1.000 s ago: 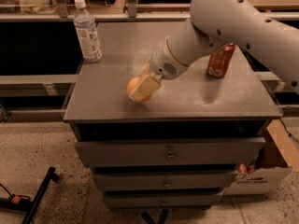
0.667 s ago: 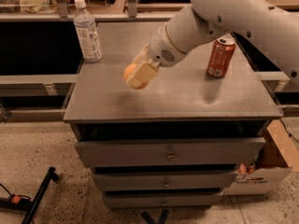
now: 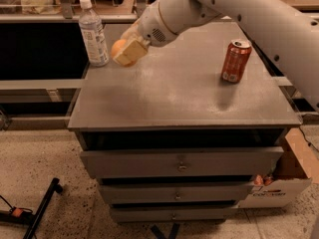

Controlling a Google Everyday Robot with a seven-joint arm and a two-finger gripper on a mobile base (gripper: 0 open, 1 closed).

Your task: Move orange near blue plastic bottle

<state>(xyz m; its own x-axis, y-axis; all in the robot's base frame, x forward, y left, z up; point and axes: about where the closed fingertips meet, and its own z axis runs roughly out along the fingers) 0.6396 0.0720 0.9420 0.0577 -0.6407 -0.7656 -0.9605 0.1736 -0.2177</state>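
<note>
- Leftward and back: since a second ago my gripper (image 3: 125,54) has carried the orange (image 3: 117,48) from the middle of the top (image 3: 174,98) to the back left corner.
- Nearest the camera, the drawers (image 3: 179,161) sit shut below the top and have no bearing on this step.
- The bare stretch of top in front of me is my fallback. If the corner feels crowded, I can set down a little forward and still be near enough.
- The can (image 3: 236,61) stands well apart on the right, out of my path.
- My jaws are clamped on the orange, which hangs just beside the bottle (image 3: 93,34), on its right.
- The orange is well off the surface, so I'd lower slowly until it settles.
- I judge the carry is nearly done and only the placement is left.
- The bottle is tall and slim and would tip easily, so I'd go no further left.
- A round fruit may roll, so I'd open gently, then lift straight up and away from the bottle.
</note>
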